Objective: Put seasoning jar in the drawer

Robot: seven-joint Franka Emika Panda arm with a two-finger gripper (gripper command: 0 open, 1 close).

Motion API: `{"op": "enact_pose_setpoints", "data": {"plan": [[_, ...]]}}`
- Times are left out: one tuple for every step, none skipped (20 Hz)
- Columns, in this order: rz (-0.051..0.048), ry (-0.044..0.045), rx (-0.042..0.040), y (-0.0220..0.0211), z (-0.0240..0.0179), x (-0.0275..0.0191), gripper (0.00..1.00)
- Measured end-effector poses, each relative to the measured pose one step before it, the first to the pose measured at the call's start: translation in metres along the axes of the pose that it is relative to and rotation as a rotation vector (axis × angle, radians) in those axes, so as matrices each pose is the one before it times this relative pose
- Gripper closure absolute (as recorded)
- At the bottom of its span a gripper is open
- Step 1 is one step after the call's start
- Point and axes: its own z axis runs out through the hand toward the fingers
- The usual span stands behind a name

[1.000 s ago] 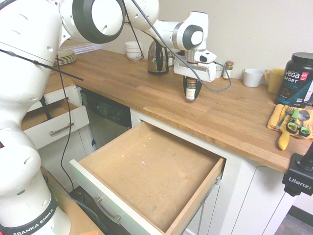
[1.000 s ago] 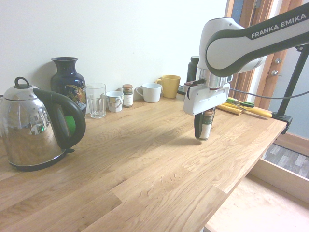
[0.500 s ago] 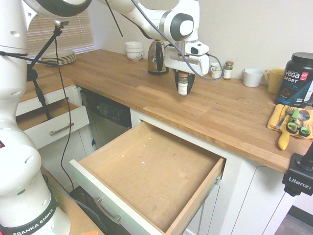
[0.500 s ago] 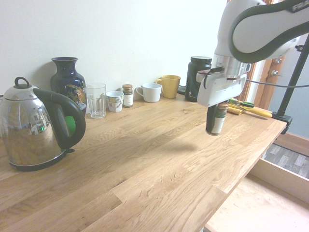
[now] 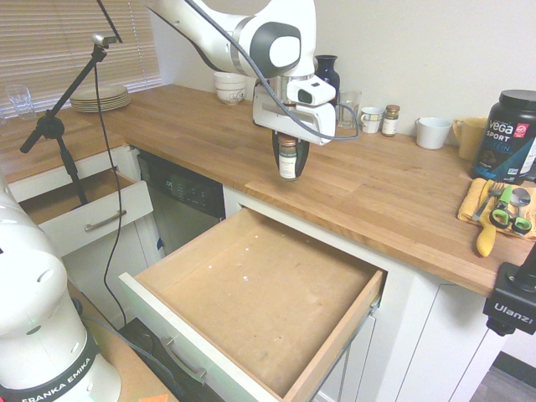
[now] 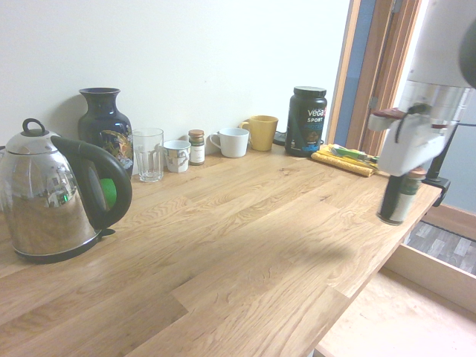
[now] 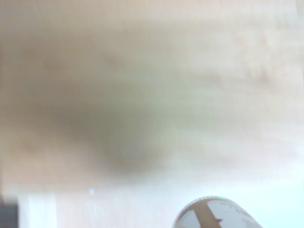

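The wooden countertop (image 5: 394, 197) runs the length of the room, and below its front edge the drawer (image 5: 260, 293) stands pulled wide open, its light brown bottom bare, its white front and metal bar handle toward me. The white arm reaches over the counter with the gripper (image 5: 288, 161) pointing straight down, its fingers clamped on the seasoning jar (image 5: 287, 159). The jar hangs upright between them, clear of the wood, above the counter's front strip and just behind the open drawer; it is not yet over the drawer's floor.

From the first exterior view I see the drawer, a narrower white drawer (image 5: 88, 213) also open further along, a stack of plates (image 5: 100, 98) and white bowls (image 5: 228, 85) at the far end, and a black protein tub (image 5: 509, 138). The second exterior view shows none of the drawers; instead it gives the back row along the wall: a chrome kettle (image 6: 56, 193), a dark blue vase (image 6: 104, 126), a drinking glass (image 6: 148, 154), a small patterned cup (image 6: 177, 155), another brown-lidded jar (image 6: 196, 146), a white mug (image 6: 232, 141) and a yellow mug (image 6: 260, 132). There the held jar (image 6: 398, 199) appears blurred near the counter's edge.

The wrist view is a soft blur of wood grain, with the jar's label end (image 7: 216, 216) at its lower border.
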Motion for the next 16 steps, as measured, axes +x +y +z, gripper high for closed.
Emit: {"op": "enact_pose_setpoints", "data": {"plan": [[0.00437, -0.00163, -0.00114, 0.01223, 0.00565, -0.00815, 1.0], [0.00474, -0.00232, -0.00029, 0.01221, 0.00701, -0.00859, 1.0], [0.00287, -0.00284, -0.00127, 0.01163, 0.00774, -0.00883, 1.0], [0.00116, -0.00293, -0.00259, 0.01169, 0.00898, -0.00999, 1.0], [0.00011, -0.00249, -0.0028, 0.01001, 0.00858, -0.00899, 1.0], [-0.00051, -0.00106, -0.00138, 0.00798, 0.00727, -0.00716, 1.0], [-0.00102, -0.00187, -0.00255, 0.00647, 0.00688, -0.00499, 1.0], [-0.00262, 0.00053, -0.00114, 0.00445, 0.0059, -0.00253, 1.0], [-0.0062, 0.00331, -0.00081, 0.00328, 0.00558, -0.00101, 1.0], [-0.00651, 0.00566, -0.00247, 0.00371, 0.00592, -0.00141, 1.0], [-0.00502, 0.0005, -0.00645, 0.00665, 0.00938, -0.00473, 1.0], [-0.00778, 0.00264, -0.00495, 0.00651, 0.01004, -0.00564, 1.0], [-0.00582, 0.00428, -0.00141, 0.00563, 0.00944, -0.00638, 1.0], [-0.00587, 0.00135, -0.0029, 0.00334, 0.00864, -0.00504, 1.0], [-0.00393, -0.00023, -0.00238, -0.00073, 0.00657, -0.00063, 1.0], [-0.00295, -0.00219, -0.00256, -0.00136, 0.00826, -0.00015, 1.0]]}}
